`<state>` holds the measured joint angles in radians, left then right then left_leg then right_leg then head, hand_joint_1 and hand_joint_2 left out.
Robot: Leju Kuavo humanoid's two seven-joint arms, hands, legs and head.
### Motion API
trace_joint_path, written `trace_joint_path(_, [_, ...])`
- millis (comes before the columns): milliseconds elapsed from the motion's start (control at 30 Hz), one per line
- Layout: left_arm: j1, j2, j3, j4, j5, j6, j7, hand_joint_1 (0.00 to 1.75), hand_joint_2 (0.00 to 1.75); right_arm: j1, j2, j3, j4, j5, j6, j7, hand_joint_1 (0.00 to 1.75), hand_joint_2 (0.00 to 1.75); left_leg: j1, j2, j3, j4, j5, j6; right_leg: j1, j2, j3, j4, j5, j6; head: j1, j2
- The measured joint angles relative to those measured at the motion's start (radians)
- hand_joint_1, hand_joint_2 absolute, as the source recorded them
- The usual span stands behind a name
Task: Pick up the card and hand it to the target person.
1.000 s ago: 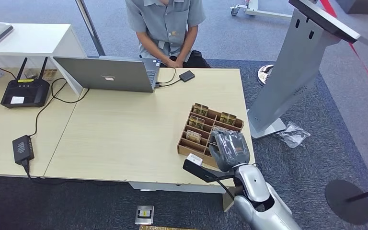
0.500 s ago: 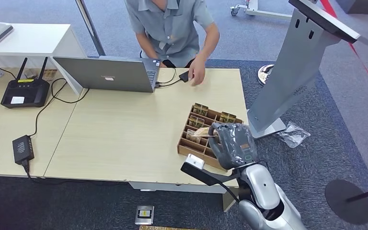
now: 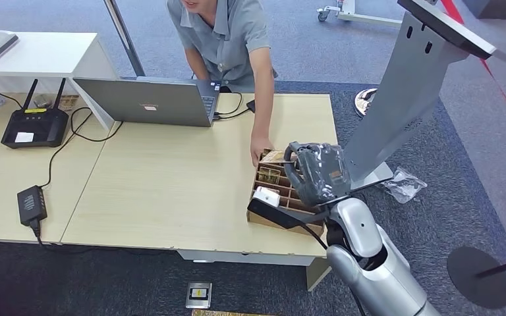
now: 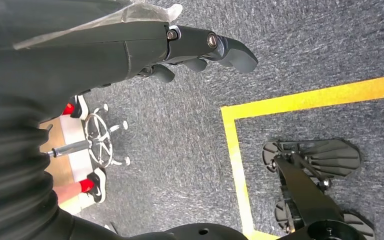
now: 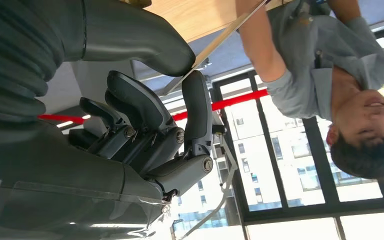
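- Tan card pinched in my right hand, above the tray at table's 4 o'clock.
- Person's hand on tray's corner, 10 o'clock of mine.
- Left hand hangs over carpet, empty, fingers loosely curled.

We see the right hand covering much of the wooden tray, so the slots beneath it are hidden. The card shows edge-on as a thin strip (its face unreadable), cut off by the frame edge. The person's hand meets the tray, the contact too small to judge.
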<state>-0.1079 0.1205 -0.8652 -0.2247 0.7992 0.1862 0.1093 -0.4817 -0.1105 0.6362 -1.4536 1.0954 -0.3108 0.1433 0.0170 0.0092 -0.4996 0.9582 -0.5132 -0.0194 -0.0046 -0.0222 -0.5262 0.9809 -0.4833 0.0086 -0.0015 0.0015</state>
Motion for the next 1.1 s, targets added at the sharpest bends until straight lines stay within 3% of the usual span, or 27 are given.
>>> trace_joint_path(533, [-0.001, 0.000, -0.006, 0.000, 0.018, 0.002, 0.009, 0.00, 1.75, -0.117, 0.081, 0.025, 0.224, 0.002, -0.009, 0.117, 1.75, 1.75, 0.000, 0.000, 0.000, 0.000, 0.000, 0.000, 0.000, 0.000, 0.000, 0.000, 0.000, 0.000, 0.000, 0.000])
trace_joint_path(867, [-0.001, 0.000, -0.006, 0.000, 0.026, 0.010, 0.015, 0.00, 1.75, -0.144, 0.125, 0.043, 0.292, 0.000, -0.031, 0.137, 1.75, 1.75, 0.000, 0.000, 0.000, 0.000, 0.000, 0.000, 0.000, 0.000, 0.000, 0.000, 0.000, 0.000, 0.000, 0.000])
trace_joint_path(900, [-0.001, 0.000, -0.006, 0.000, 0.024, 0.010, 0.014, 0.00, 1.75, -0.144, 0.127, 0.044, 0.296, 0.000, -0.030, 0.141, 1.62, 1.75, 0.000, 0.000, 0.000, 0.000, 0.000, 0.000, 0.000, 0.000, 0.000, 0.000, 0.000, 0.000, 0.000, 0.000])
trace_joint_path(1000, [-0.001, 0.000, -0.006, 0.000, 0.020, 0.010, 0.013, 0.00, 1.75, -0.144, 0.131, 0.049, 0.307, 0.000, -0.029, 0.151, 0.36, 1.75, 0.000, 0.000, 0.000, 0.000, 0.000, 0.000, 0.000, 0.000, 0.000, 0.000, 0.000, 0.000, 0.000, 0.000])
trace_joint_path(1033, [-0.001, 0.000, -0.006, 0.000, 0.019, 0.010, 0.013, 0.00, 1.75, -0.144, 0.131, 0.050, 0.310, 0.000, -0.029, 0.154, 0.05, 1.75, 0.000, 0.000, 0.000, 0.000, 0.000, 0.000, 0.000, 0.000, 0.000, 0.000, 0.000, 0.000, 0.000, 0.000])
trace_joint_path(1100, [0.000, 0.000, -0.006, 0.000, 0.019, 0.010, 0.013, 0.00, 1.75, -0.144, 0.131, 0.052, 0.316, -0.003, -0.028, 0.158, 0.00, 1.75, 0.000, 0.000, 0.000, 0.000, 0.000, 0.000, 0.000, 0.000, 0.000, 0.000, 0.000, 0.000, 0.000, 0.000])
